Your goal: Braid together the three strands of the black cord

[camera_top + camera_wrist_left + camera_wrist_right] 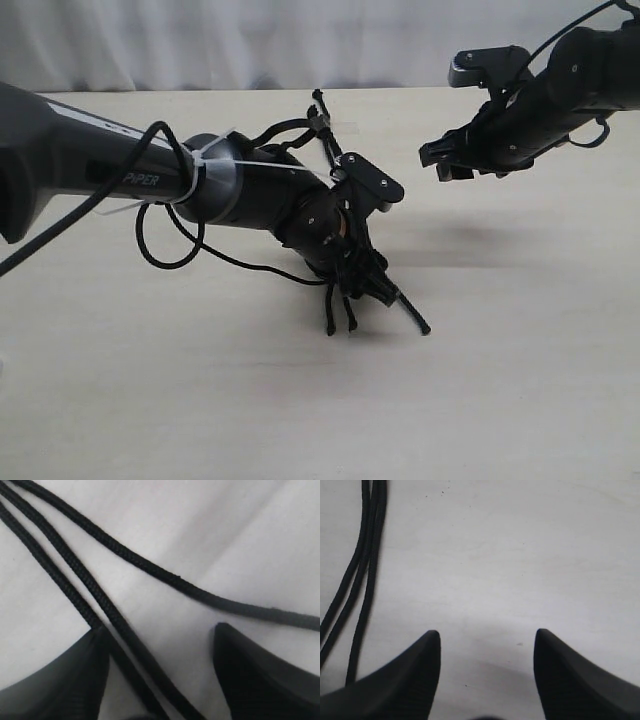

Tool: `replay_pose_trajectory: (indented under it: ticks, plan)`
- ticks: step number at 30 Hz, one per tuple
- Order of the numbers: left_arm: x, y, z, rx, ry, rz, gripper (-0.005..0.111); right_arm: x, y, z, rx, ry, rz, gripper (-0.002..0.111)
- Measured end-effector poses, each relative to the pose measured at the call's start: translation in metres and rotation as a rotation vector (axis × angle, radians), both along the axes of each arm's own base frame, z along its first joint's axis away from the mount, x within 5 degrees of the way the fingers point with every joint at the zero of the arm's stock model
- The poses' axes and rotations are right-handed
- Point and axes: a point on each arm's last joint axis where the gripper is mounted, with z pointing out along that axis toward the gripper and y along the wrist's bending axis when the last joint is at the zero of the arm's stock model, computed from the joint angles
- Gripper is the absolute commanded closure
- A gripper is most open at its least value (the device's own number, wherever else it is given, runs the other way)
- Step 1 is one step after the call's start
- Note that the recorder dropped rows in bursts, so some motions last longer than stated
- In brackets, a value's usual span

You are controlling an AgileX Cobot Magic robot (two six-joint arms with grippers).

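The black cord (330,145) lies on the pale table, its knotted head (318,100) at the far side. Its three strands run toward me and vanish behind my left gripper (362,285), which is down at the table over them. Three knobbed tips (352,326) stick out below it, one strand (412,315) splaying right. In the left wrist view the left gripper (160,628) is open: one strand (127,635) runs between the fingers, a second (55,572) slips under one fingertip (95,645), and a third (165,575) crosses beyond both. My right gripper (445,165) (488,632) hangs open and empty above the table, with the strands (365,555) off to one side.
A glossy arm wire (165,250) loops below the left arm to its gripper. A strip of clear tape (345,125) lies across the cord near its head. A white curtain hangs behind the table's far edge.
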Motion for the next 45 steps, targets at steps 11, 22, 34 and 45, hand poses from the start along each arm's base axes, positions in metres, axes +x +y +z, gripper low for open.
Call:
replay_pose_trajectory:
  ticks: [11,22,34,45]
  plan:
    - [0.004,0.0,0.012,0.053,0.008,-0.024,0.049,0.0,0.0,0.0,0.0,-0.002,0.0,0.055]
    - [0.001,-0.004,0.013,-0.01,0.058,0.025,0.049,0.0,0.0,0.0,0.0,-0.004,0.0,0.055]
    - [-0.001,-0.005,0.007,-0.006,0.077,0.018,0.079,0.001,0.0,0.0,0.001,-0.007,-0.001,0.055]
    - [-0.002,-0.004,0.006,0.004,0.09,0.018,0.092,0.001,0.0,0.0,0.001,-0.007,-0.002,0.055]
